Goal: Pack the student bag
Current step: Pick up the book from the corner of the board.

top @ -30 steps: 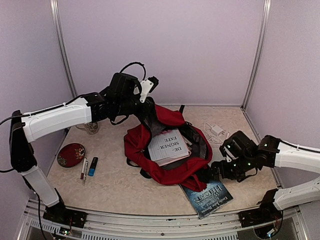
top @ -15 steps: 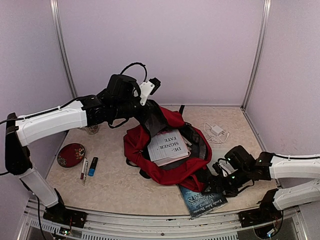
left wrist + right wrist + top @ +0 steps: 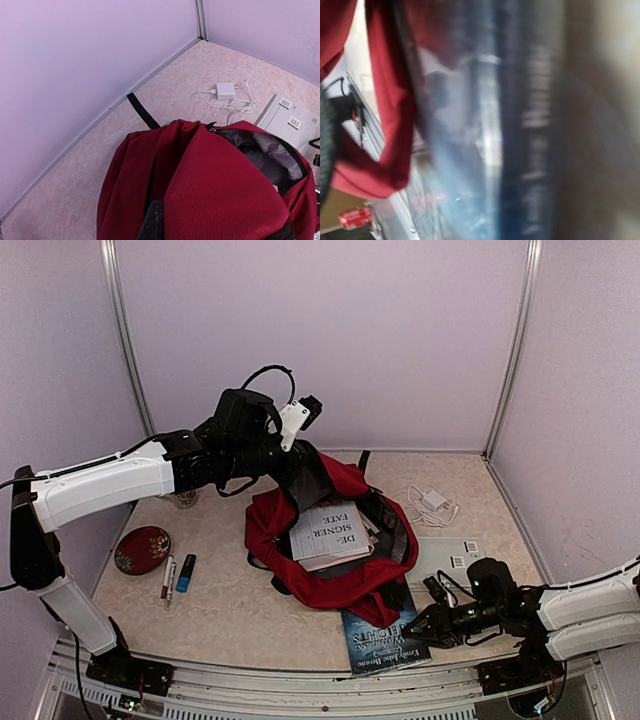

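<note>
The student bag (image 3: 268,530) lies mid table (image 3: 230,590), long axis running far side to near side, mouth gaping up. Soft dark-red weave, grey lining. The left end effector (image 3: 298,462) pinches its raised far rim. The right end effector (image 3: 412,628) sits at its near end by a blue paperback (image 3: 385,640) half tucked under. That wrist view's mostly blur, but its jaws are half open; can't tell if they're closing.

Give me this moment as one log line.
left gripper: shut on bag, flap raised | right gripper: at blue book, half open, grip unclear | bag: open, white book inside
</note>
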